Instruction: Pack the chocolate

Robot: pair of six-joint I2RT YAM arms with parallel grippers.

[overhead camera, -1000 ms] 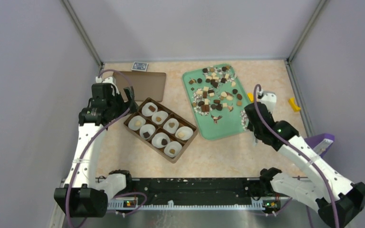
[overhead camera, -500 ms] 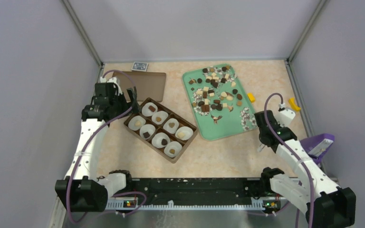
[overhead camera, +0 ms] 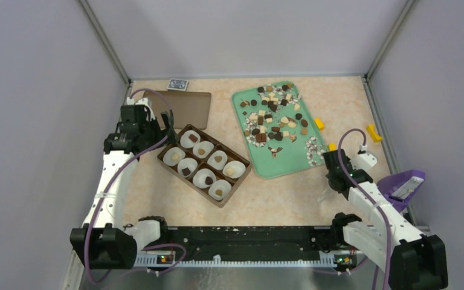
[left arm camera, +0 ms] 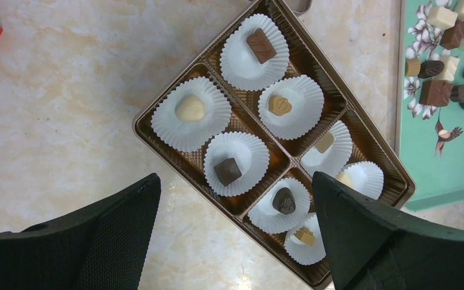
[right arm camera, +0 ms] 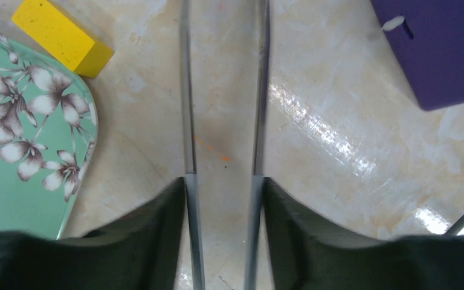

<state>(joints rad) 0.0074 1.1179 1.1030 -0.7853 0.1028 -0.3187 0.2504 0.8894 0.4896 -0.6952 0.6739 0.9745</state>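
Dozens of tiny brown, tan, cream chocolate pieces (overhead camera: 272,106) — likely light, slick; pinch flat sides. Left gripper: agape, empty; right gripper: partly open, holding tongs.

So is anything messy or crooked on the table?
A little. The brown chocolate box sits crooked, turned diagonally to the table edges, with its flat brown lid lying off behind it. Small yellow blocks lie loose beside the green flowered tray.
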